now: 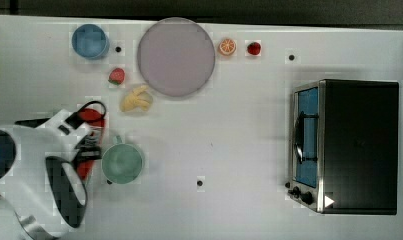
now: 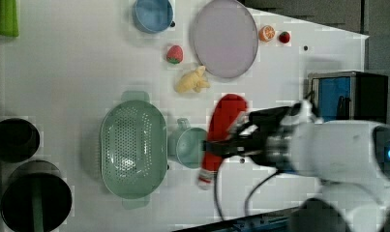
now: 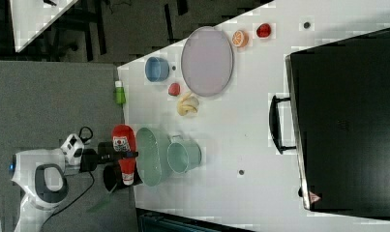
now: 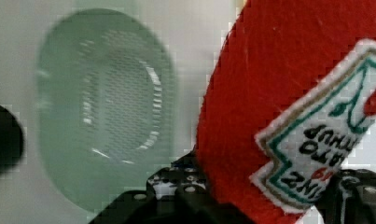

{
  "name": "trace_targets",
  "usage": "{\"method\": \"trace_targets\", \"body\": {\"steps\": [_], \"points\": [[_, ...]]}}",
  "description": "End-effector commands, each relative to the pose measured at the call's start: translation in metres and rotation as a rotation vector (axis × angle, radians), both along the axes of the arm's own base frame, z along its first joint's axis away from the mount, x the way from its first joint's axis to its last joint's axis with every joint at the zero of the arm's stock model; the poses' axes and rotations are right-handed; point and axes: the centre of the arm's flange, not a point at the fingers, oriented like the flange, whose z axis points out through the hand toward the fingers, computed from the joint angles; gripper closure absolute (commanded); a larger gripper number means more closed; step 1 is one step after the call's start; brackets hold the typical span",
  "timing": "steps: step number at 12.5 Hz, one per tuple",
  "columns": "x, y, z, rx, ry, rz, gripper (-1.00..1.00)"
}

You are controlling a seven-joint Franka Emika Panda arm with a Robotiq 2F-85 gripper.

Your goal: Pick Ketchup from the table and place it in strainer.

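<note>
My gripper (image 2: 230, 145) is shut on the ketchup (image 2: 222, 126), a red squeeze bottle with a white label, gripped across its middle and held clear of the white table (image 2: 67, 72). Its white cap (image 2: 203, 179) points toward the left view's bottom. The pale green oval strainer (image 2: 133, 147) lies empty to the left view's left of the bottle. In the wrist view the ketchup (image 4: 251, 116) hangs close to the lens between the dark fingers (image 4: 185, 186), with the strainer (image 4: 106, 107) below and to one side. The right view shows the ketchup (image 3: 124, 145) beside the strainer (image 3: 149, 154).
A teal handled cup (image 2: 190, 146) stands between strainer and bottle. Farther off are a banana (image 2: 192, 81), a strawberry (image 2: 174, 54), a grey plate (image 2: 225, 37), a blue bowl (image 2: 153, 14) and a toaster oven (image 1: 351, 145). Two dark containers (image 2: 13, 140) sit beyond the strainer.
</note>
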Motion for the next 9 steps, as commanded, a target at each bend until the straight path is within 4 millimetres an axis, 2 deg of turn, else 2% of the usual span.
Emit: {"method": "trace_targets", "body": {"steps": [1,4,5,6,9], "points": [[0.000,0.032,-0.026,0.067,0.007,-0.253,-0.22],[-0.009,0.069,-0.075,0.151,0.044,-0.284,-0.22],[-0.011,0.076,-0.091,0.170,0.054,-0.290,-0.22],[-0.011,0.080,-0.106,0.186,0.059,-0.297,-0.31],[-0.007,0.081,-0.141,0.212,0.062,-0.291,-0.95]]}}
